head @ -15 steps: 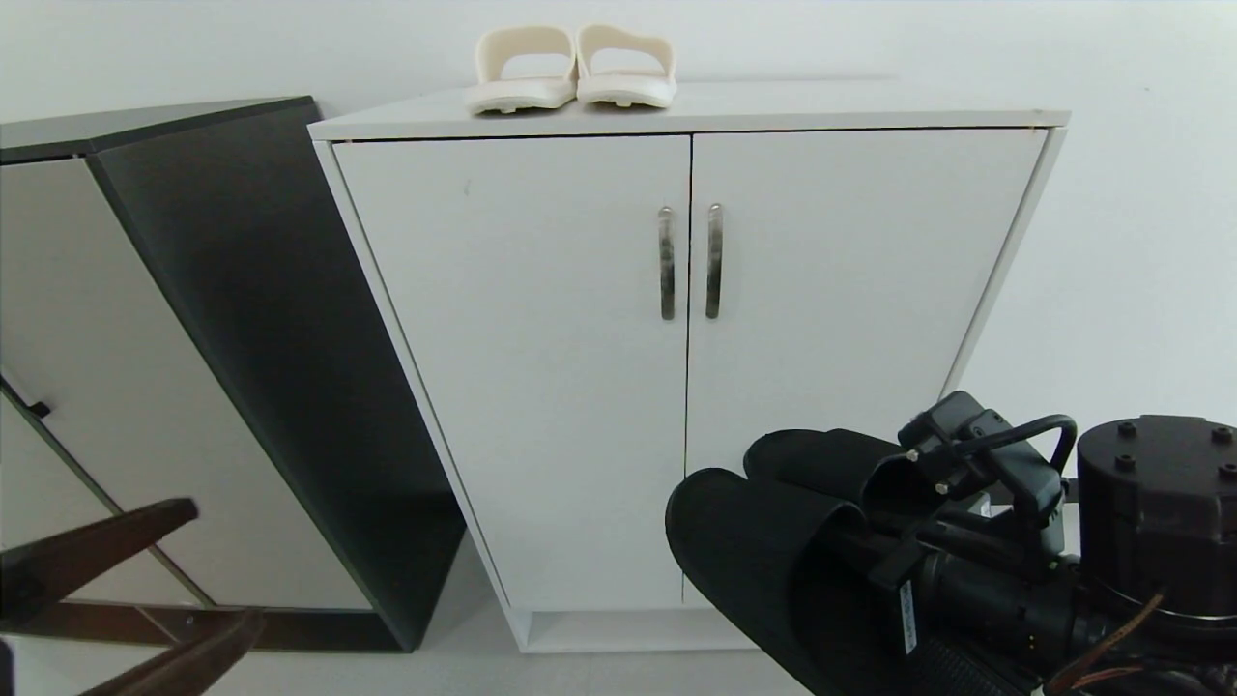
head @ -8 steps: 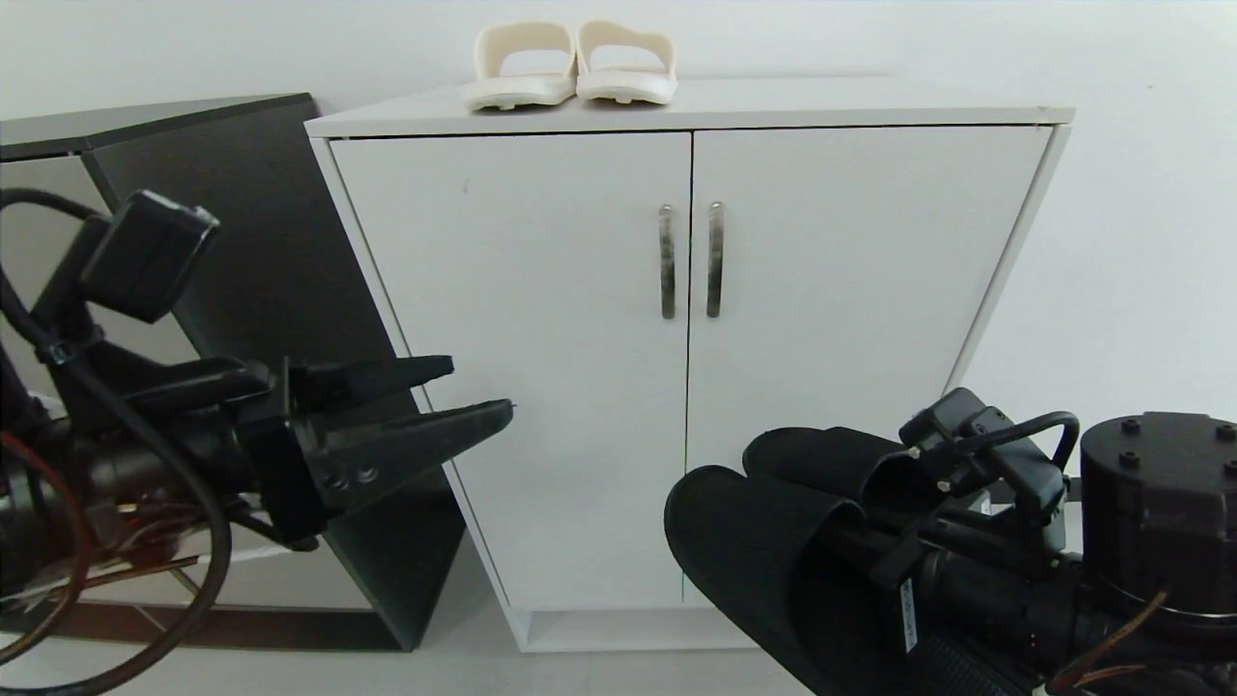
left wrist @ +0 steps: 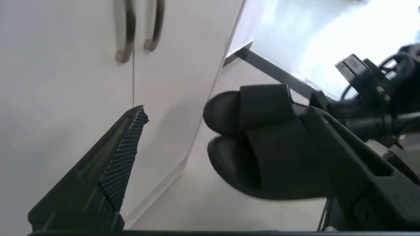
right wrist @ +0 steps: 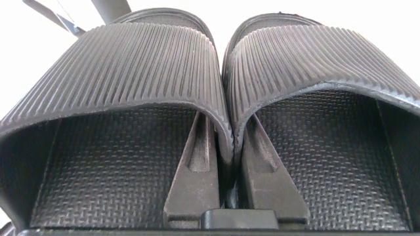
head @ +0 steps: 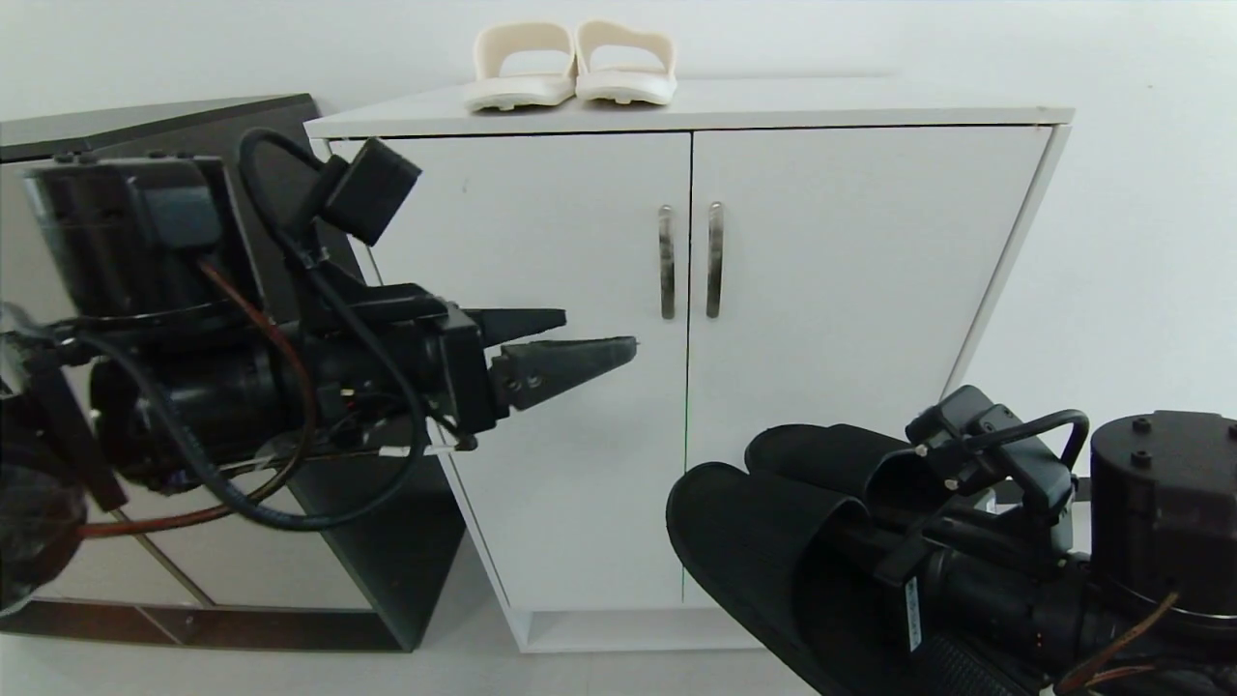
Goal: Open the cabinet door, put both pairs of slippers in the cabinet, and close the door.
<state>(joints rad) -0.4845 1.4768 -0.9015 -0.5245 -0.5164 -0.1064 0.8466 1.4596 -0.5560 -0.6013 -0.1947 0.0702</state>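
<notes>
Closing on the handles: the left gripper (head: 596, 330) hangs in front of the white cabinet (head: 541, 435), fingers wide apart, tips aimed toward the left handle (head: 667, 261). That handle lies just ahead of the tips and somewhat higher, not yet touched; it is an upright bar, long axis vertical, paired beside the right handle (head: 713, 259). Both doors are shut. Left arm is clearly the nearer one and the free one. The right gripper (right wrist: 228, 131) is low on the right, fingers clamped together on the inner walls of the black slippers (head: 773, 522), held as a pair clear of the door front. The cream slippers (head: 575, 66) sit side by side on the cabinet top. Against a second ago: the left arm has risen from the lower left corner and advanced across the left door toward the handles; right arm, both slipper pairs and doors unchanged.
</notes>
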